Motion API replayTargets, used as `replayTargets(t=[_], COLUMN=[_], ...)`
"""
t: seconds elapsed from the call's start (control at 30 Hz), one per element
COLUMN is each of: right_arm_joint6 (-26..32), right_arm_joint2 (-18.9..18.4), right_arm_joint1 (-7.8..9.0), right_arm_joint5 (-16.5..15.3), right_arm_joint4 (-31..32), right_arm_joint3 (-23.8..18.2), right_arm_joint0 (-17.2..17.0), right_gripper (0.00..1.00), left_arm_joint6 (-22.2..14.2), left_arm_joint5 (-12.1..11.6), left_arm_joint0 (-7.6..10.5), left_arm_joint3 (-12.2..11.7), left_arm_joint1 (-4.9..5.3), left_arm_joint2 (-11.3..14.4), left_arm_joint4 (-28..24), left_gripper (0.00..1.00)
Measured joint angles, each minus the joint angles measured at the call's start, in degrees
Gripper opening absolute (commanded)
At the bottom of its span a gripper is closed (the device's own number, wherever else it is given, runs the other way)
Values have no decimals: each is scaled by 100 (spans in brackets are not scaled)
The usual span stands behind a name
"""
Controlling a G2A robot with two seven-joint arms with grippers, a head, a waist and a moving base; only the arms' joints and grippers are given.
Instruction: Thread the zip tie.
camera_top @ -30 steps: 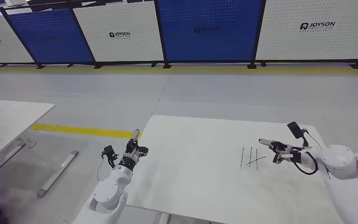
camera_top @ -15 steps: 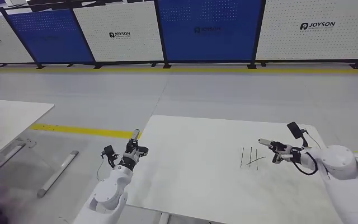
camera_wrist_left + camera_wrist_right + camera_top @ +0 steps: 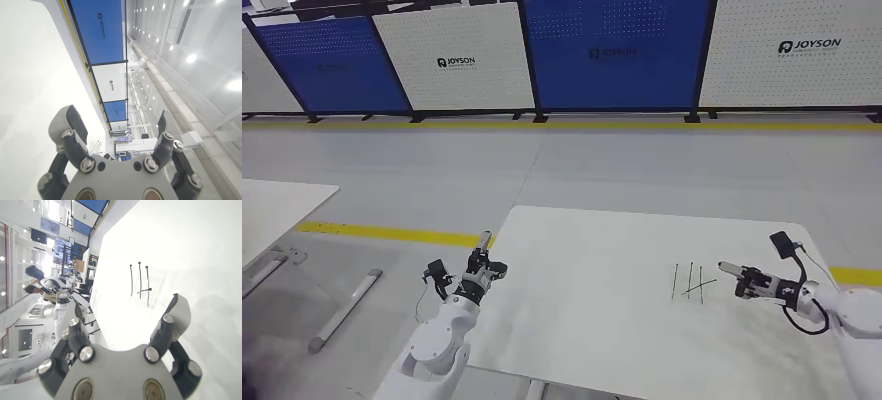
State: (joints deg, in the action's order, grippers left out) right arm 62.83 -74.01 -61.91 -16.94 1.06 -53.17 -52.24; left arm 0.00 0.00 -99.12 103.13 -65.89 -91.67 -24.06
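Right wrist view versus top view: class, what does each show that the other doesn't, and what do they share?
Right wrist view: square heads on the zip ties; the right gripper open. Top view: the left gripper at the left edge of the table; a yellow floor line. Both: four black zip ties on the white table, one crossing others.

Four black zip ties [image 3: 689, 281] lie flat, three parallel, one across two

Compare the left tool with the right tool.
The right tool hangs close beside the zip ties; the left tool is at the opposite edge of the table, far from them. The right tool faces the ties; the left tool faces the panels beyond it. Both are open and empty.
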Motion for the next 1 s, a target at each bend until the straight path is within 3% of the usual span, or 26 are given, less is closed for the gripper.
replayTargets(t=[0.43, 0.6, 0.8, 1.0], right_arm_joint6=[-16, -220, -329, -373], right_arm_joint2=[20, 593, 1116, 1151], right_arm_joint1=[-10, -190, -410, -425], right_arm_joint5=[30, 378, 241, 215], right_arm_joint4=[17, 246, 352, 383], right_arm_joint3=[12, 605, 1406, 1483], right_arm_joint0=[14, 486, 1029, 1074], right_gripper=[100, 100, 100, 100], left_arm_joint6=[0, 0, 0, 0], left_arm_joint5=[0, 0, 0, 0], left_arm_joint0=[0, 0, 0, 0], left_arm_joint3=[0, 0, 0, 0], left_arm_joint1=[0, 0, 0, 0], left_arm_joint2=[0, 0, 0, 0], left_arm_joint4=[0, 0, 0, 0], left_gripper=[100, 100, 100, 100])
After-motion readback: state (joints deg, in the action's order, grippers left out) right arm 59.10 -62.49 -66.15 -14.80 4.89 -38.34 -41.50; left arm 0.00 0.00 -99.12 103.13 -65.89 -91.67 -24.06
